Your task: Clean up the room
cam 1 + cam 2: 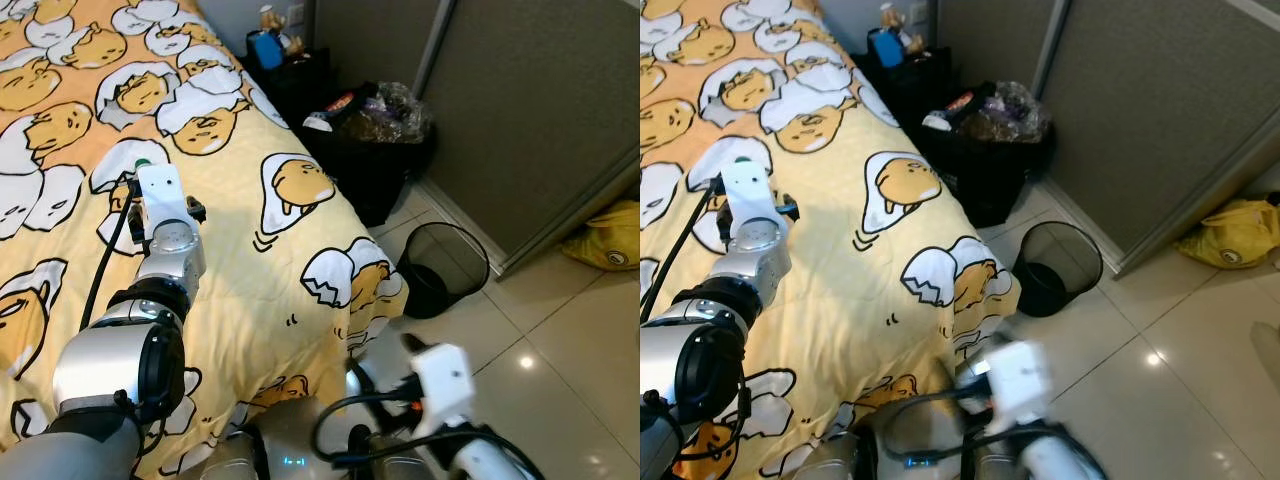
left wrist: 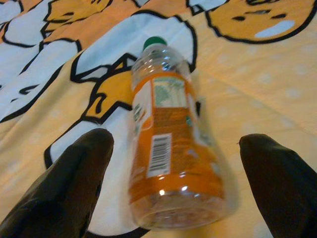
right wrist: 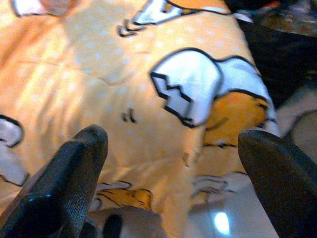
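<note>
A plastic bottle [image 2: 171, 144] with an orange label and a green cap lies on its side on the yellow egg-print bedspread [image 1: 250, 270]. My left gripper [image 2: 173, 141] is stretched out over the bed and stands open, one black finger [image 2: 74, 173] on each side of the bottle's base, not touching it. In the left eye view the arm's white wrist housing [image 1: 162, 195] hides most of the bottle; just the green cap [image 1: 143, 162] peeks out beyond it. My right gripper [image 3: 171, 136] is open and holds nothing, low beside the bed's corner; its arm [image 1: 442, 385] shows at the bottom right.
A black mesh wastebasket [image 1: 443, 265] stands on the tiled floor by the bed's corner. Behind it sits a full black rubbish bag [image 1: 375, 130], and a dark nightstand [image 1: 290, 70] with small items. A yellow bag [image 1: 610, 235] lies by the grey sliding door.
</note>
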You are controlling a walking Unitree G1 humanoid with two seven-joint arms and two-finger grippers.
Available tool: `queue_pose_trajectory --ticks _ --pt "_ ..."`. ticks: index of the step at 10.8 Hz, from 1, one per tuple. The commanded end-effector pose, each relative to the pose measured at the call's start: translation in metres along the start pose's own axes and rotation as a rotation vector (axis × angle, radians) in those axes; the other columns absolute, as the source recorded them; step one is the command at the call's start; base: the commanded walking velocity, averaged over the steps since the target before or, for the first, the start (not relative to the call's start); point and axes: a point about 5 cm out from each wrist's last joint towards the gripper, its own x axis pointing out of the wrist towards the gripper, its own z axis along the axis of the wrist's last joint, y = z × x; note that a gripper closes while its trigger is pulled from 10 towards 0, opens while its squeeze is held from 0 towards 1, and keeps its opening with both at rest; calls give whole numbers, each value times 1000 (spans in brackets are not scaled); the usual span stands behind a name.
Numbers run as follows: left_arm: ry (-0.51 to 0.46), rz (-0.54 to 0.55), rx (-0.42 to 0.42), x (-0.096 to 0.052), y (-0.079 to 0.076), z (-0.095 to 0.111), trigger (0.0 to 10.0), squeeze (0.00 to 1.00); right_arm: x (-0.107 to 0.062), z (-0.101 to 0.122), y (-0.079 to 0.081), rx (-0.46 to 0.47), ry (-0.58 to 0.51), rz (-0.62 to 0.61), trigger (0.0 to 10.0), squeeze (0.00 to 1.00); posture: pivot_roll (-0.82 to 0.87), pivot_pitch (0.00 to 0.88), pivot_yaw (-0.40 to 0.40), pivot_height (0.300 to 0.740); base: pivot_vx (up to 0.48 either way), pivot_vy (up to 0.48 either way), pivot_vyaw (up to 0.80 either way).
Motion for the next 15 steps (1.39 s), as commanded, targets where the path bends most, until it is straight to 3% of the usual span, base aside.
queue_pose_trajectory --ticks 1,5,6,7,8,11,13,15 --pt "31 13 30 0 5 -9 10000 0 -2 3 -6 -13 1 -12 10000 0 -248 221 -44 736 0 0 0" --pt "84 -82 52 0 3 -16 9647 0 -2 8 -13 -36 14 6 10000 0 -268 237 -53 736 0 0 0" --pt "79 -83 76 1 5 -15 6745 0 -4 9 -12 -43 16 1 10000 0 -271 247 -55 736 0 0 0" --pt "76 -79 89 2 6 -14 706 0 -5 10 -11 -41 16 1 10000 0 -273 259 -58 736 0 0 0" --pt "74 -77 94 3 10 -14 0 0 -8 11 -8 -37 18 11 10000 0 -276 274 -66 736 0 0 0" --pt "72 -57 81 5 19 -13 0 0 -6 10 -10 -42 23 12 10000 0 -270 255 -69 736 0 0 0" --pt "35 -52 41 7 21 -5 0 0 2 11 -18 -13 5 -16 10000 0 -234 209 -54 736 0 0 0" --pt "-79 -130 15 3 8 3 0 0 21 9 -33 -2 -30 -63 10000 0 -156 92 -20 736 0 0 0"
